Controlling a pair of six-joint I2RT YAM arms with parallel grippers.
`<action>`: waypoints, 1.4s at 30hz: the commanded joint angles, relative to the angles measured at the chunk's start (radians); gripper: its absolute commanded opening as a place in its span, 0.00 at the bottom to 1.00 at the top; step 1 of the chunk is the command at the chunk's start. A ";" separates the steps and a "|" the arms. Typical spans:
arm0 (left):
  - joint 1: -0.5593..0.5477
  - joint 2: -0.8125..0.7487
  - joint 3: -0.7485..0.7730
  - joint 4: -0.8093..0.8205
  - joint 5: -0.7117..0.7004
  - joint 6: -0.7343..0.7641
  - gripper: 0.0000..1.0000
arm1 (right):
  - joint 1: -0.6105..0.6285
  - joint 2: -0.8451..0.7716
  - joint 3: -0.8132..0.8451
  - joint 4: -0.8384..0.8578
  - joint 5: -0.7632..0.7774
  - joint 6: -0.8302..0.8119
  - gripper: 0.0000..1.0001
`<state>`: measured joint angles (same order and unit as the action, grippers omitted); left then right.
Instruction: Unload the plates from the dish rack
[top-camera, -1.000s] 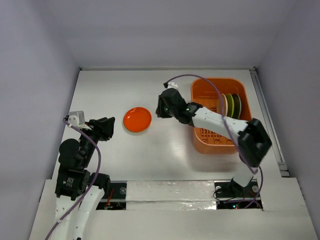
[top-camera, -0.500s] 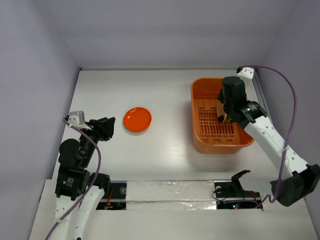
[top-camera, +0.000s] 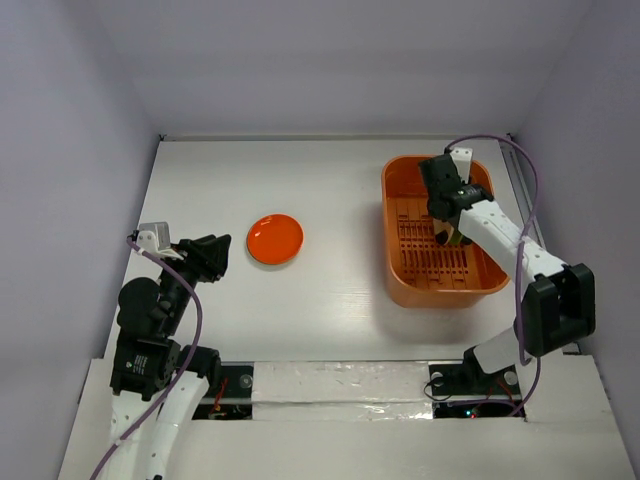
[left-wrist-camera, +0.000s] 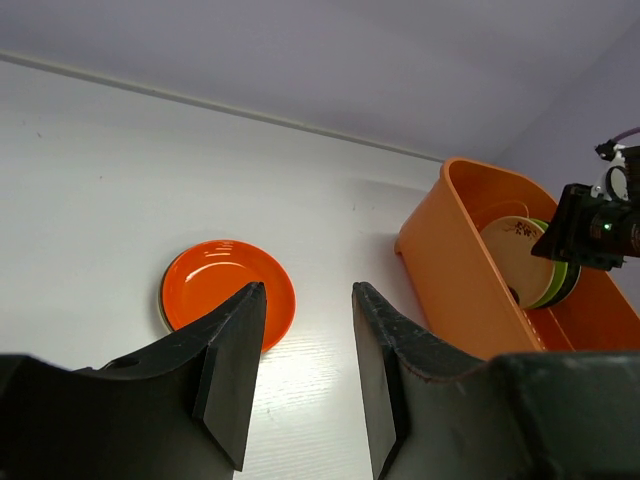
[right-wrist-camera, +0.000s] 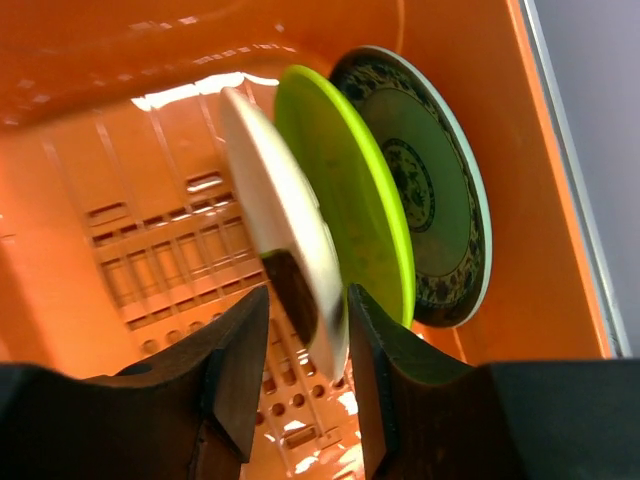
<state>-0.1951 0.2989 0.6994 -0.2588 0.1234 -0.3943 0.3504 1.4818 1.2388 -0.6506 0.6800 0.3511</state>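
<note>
A white table (top-camera: 330, 190) sat boxed in by pale lilac walls (top-camera: 80, 110). The orange dish rack (top-camera: 440, 294) stood on its right side, and an orange plate (top-camera: 275, 239) lay flat left of centre. In the rack, a cream plate (right-wrist-camera: 275, 180), a yellow-green plate (right-wrist-camera: 345, 170) and a patterned plate (right-wrist-camera: 430, 190) stood on edge. The right gripper (right-wrist-camera: 308, 300) was inside the rack, jaws parted astride the cream plate's rim. The left gripper (left-wrist-camera: 308, 300) hung spread apart near the orange plate. Half a second earlier the right arm had stretched out wide to the right; it had since folded close beside the rack, while the left arm and the orange plate had not moved
</note>
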 joint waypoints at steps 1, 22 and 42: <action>-0.004 0.005 -0.008 0.052 0.015 0.000 0.37 | -0.025 0.030 0.048 0.009 0.006 -0.026 0.42; -0.004 -0.004 -0.006 0.049 0.004 -0.002 0.37 | 0.039 -0.012 0.235 -0.135 0.150 -0.115 0.06; 0.005 0.008 -0.005 0.044 -0.005 -0.003 0.37 | 0.478 0.052 0.226 0.444 -0.361 0.150 0.00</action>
<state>-0.1944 0.2989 0.6994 -0.2588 0.1226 -0.3946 0.7910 1.4185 1.5066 -0.4606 0.5217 0.3817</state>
